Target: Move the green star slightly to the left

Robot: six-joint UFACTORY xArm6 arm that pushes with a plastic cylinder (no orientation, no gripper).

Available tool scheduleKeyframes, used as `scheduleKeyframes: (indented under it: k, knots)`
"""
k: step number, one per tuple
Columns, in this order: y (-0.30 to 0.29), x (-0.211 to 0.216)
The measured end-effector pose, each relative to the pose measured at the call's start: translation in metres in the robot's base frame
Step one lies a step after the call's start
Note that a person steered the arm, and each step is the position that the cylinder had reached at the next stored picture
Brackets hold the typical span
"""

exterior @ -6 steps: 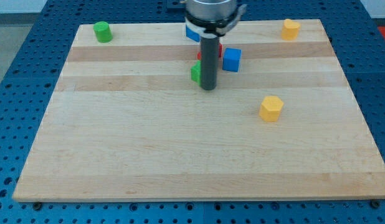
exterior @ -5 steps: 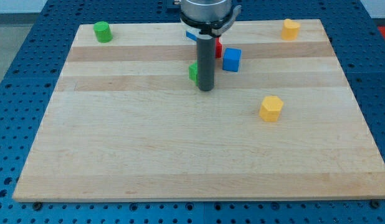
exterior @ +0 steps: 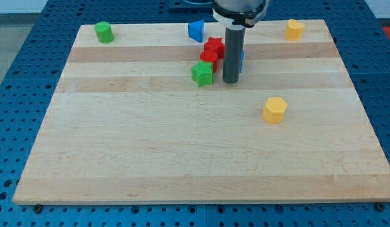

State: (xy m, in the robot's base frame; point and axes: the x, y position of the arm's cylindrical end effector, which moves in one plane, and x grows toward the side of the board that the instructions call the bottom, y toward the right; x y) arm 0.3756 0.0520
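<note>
The green star [exterior: 202, 73] lies on the wooden board [exterior: 182, 145], a little above the board's middle. My tip [exterior: 230, 81] is down on the board just to the star's right, with a small gap between them. A red star [exterior: 213, 46] and a red block [exterior: 209, 58] sit just above the green star. A blue cube [exterior: 241, 58] is mostly hidden behind my rod.
A blue block [exterior: 195, 30] lies near the top edge. A green cylinder [exterior: 105, 31] is at the top left. A yellow block [exterior: 295, 29] is at the top right and another yellow block [exterior: 274, 109] is right of the middle.
My rod has moved from right against the green star's right side to a spot further right. The green star, earlier half hidden, now shows fully.
</note>
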Motion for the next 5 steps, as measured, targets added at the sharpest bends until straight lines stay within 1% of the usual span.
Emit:
scheduleKeyframes:
  k: [1, 4, 5]
  knots:
    - [-0.025, -0.004]
    - [-0.136, -0.004]
    - [-0.144, -0.004]
